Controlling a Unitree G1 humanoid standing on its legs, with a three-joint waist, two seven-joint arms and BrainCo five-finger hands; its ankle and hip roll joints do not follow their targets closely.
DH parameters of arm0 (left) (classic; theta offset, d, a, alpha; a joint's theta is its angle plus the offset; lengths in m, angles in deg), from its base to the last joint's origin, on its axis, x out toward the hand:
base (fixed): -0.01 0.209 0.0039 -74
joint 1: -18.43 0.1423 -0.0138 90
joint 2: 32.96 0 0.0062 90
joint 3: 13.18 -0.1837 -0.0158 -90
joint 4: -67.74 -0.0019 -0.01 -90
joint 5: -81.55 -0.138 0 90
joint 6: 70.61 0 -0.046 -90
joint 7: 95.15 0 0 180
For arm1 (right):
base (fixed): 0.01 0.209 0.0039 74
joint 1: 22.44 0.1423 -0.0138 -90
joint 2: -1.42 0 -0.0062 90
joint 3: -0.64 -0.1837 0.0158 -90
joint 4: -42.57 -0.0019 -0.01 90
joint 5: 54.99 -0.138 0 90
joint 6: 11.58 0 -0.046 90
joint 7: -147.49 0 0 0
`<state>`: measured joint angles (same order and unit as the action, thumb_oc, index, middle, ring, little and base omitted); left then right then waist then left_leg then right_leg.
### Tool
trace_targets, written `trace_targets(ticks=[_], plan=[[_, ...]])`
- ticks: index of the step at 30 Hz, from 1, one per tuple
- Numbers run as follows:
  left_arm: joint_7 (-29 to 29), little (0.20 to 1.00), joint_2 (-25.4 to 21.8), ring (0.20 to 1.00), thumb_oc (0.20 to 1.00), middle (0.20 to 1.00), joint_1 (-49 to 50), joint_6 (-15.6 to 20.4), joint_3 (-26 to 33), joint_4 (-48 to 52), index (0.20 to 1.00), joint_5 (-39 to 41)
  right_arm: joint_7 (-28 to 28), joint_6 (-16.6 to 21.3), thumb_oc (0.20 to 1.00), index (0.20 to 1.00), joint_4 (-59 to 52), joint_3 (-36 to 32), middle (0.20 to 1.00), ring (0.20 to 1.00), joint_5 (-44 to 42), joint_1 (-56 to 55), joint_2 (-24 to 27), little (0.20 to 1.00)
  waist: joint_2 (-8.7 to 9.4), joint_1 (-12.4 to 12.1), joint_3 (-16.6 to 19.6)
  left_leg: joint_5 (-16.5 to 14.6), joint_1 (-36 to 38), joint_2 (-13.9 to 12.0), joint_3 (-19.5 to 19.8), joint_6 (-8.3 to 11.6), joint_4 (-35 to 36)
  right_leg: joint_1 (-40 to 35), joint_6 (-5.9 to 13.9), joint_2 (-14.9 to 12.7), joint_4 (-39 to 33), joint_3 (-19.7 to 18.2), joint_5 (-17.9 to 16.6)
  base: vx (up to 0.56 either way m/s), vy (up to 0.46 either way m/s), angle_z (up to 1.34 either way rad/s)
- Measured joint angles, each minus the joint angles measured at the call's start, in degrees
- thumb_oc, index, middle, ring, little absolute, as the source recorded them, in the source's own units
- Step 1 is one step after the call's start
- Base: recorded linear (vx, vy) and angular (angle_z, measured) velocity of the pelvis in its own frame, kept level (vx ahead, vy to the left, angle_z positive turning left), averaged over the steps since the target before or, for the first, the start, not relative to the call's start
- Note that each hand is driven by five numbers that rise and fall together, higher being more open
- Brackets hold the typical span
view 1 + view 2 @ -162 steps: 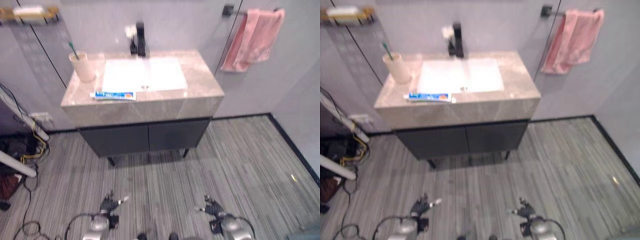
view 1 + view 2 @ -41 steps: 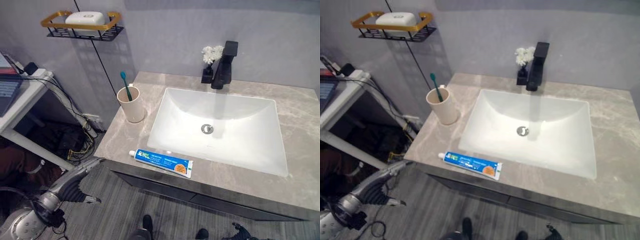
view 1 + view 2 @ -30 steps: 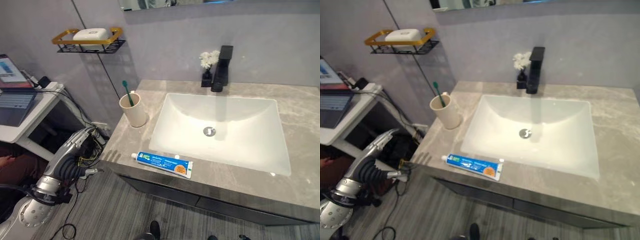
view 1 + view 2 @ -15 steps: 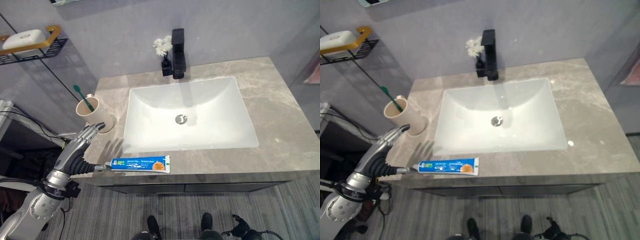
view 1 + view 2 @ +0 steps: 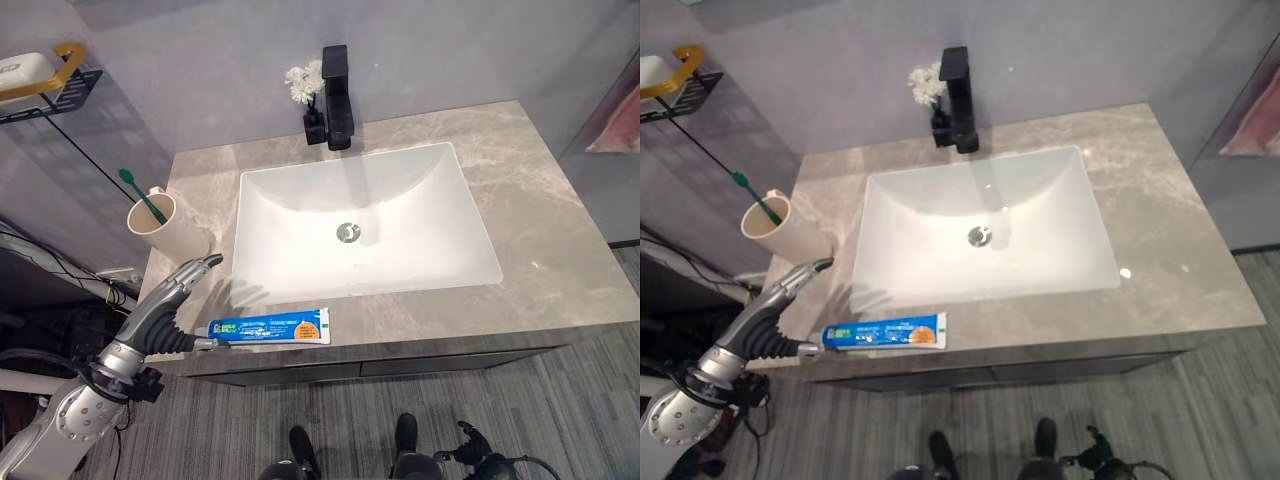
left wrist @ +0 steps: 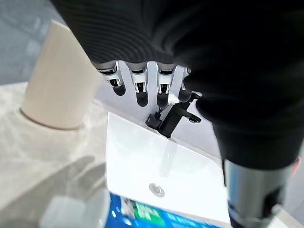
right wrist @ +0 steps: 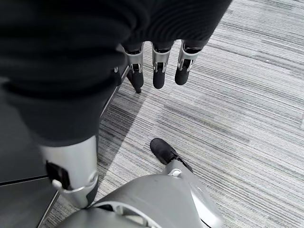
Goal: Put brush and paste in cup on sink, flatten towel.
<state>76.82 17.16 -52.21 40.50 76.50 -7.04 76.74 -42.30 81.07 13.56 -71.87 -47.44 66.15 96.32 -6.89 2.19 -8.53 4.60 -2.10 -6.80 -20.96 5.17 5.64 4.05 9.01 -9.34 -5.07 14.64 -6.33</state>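
While your left hand (image 5: 170, 305) hovers open beside the toothpaste (image 5: 268, 327) | wrist view adds cup (image 6: 59, 78) | right hand (image 7: 154, 66) relaxed over floor (image 7: 247, 99).

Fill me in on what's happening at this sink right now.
The robot's left hand hovers open over the counter's left front corner, between the cup and the toothpaste tube, holding nothing. The toothbrush already stands in the cup; the tube lies flat along the front edge beside the basin. The right hand hangs open, low over the floor. A bit of pink towel shows at the right edge.
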Motion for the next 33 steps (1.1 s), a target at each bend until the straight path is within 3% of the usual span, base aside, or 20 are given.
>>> trace_targets(ticks=[7, 23, 33], plan=[[2.53, 1.0, -4.78, 1.0, 1.0, 1.0, 1.12, 0.45, -0.21, 4.28, 1.0, 2.74, -0.01, 0.07, 1.0, 1.0, -0.22, 0.26, 1.0, 1.0, 0.06, 0.72, 0.17, 1.0, 0.57, -0.51, -1.3, 0.33, -1.94, -0.1, -0.08, -0.06, -0.04, 2.06, -0.42, 0.12, 0.07, -0.11, -0.59, -0.04, -0.014, -0.01], [4.52, 1.0, -5.18, 1.0, 1.0, 1.0, 0.98, 0.06, -0.78, 4.68, 1.0, 2.72, -0.16, 1.01, 1.0, 1.0, 0.05, 0.25, 1.0, 1.0, 0.03, 2.04, 0.2, 1.0, 0.9, -1.09, -4.4, 0.49, -2.9, -0.57, 0.1, 0.12, -0.24, 2.82, -0.43, 0.6, 0.08, 0.02, -0.86, 0.0, 0.0, 0.0], [4.89, 1.0, -7.36, 1.0, 1.0, 1.0, 0.34, -0.11, 0.1, 6.2, 1.0, 2.68, -0.12, 1.04, 1.0, 1.0, 0.33, 0.75, 1.0, 1.0, 0.03, 2.97, -0.38, 1.0, 3.17, -1.25, -5.42, 0.78, -3.92, -1.16, 0.16, 0.42, -0.27, 3.85, -0.57, 1.2, 0.1, 0.17, -0.97, 0.0, -0.006, 0.0]])
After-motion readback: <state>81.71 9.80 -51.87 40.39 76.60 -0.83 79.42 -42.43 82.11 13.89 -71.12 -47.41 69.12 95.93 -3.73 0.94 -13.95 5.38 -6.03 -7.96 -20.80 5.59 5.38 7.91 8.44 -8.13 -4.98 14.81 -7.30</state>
